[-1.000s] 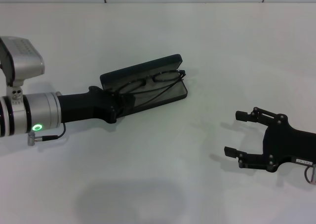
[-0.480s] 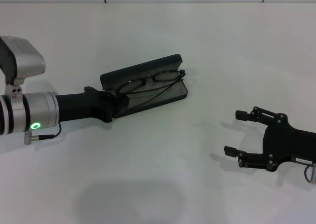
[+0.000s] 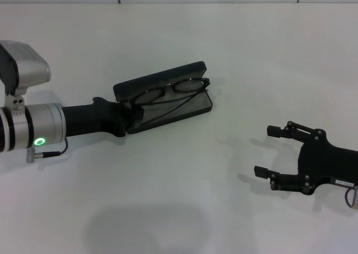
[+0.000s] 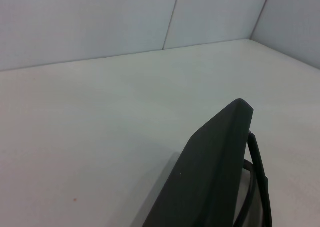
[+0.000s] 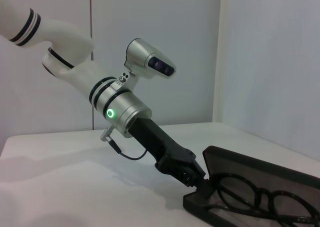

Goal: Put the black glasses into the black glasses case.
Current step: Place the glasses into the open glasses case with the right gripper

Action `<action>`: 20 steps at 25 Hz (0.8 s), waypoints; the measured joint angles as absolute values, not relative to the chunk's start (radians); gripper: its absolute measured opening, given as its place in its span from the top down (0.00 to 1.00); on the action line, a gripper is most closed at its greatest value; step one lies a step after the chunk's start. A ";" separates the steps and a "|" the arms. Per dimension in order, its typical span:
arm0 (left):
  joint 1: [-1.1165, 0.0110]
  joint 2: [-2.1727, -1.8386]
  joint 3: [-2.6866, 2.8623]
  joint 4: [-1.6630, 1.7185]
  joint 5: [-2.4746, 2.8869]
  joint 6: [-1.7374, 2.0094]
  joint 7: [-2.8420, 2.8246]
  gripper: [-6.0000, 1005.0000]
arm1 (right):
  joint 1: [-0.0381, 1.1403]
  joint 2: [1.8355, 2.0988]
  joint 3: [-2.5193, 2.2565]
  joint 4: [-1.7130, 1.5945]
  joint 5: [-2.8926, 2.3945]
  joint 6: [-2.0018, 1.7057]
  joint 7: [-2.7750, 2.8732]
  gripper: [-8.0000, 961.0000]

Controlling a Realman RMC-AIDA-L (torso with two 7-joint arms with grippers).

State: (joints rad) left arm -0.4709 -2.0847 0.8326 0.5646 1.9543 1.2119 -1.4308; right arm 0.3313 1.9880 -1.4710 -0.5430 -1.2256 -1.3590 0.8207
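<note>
The black glasses case (image 3: 184, 109) lies open at the table's middle, its lid (image 3: 159, 79) raised on the far side. The black glasses (image 3: 170, 90) rest inside it against the lid, temple arms across the tray. My left gripper (image 3: 133, 113) is at the case's left end, close to the glasses' left rim. From the right wrist view, the left gripper (image 5: 202, 186) meets the corner of the case (image 5: 265, 173) beside the glasses (image 5: 255, 196). In the left wrist view, the lid (image 4: 210, 172) and a thin part of the glasses (image 4: 261, 173) show. My right gripper (image 3: 264, 151) rests open, far right of the case.
The white table (image 3: 179, 198) spreads all around the case, with a wall seam along its far edge. The left arm's silver wrist (image 3: 33, 128) with its green light hangs over the table's left side.
My left gripper has drawn back a little to the left, away from the case's middle. The glasses stay in the case. The right arm has not moved.
</note>
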 joint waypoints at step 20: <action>-0.456 -2.080 0.832 0.565 1.945 1.255 -1.420 0.98 | 0.382 2.027 -1.479 -0.531 -1.195 -1.204 0.785 0.12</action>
State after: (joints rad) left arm -0.4558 -2.0800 0.8322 0.5645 1.9453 1.2550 -1.4205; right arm 0.3815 2.0270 -1.4786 -0.5307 -1.1950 -1.2038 0.7849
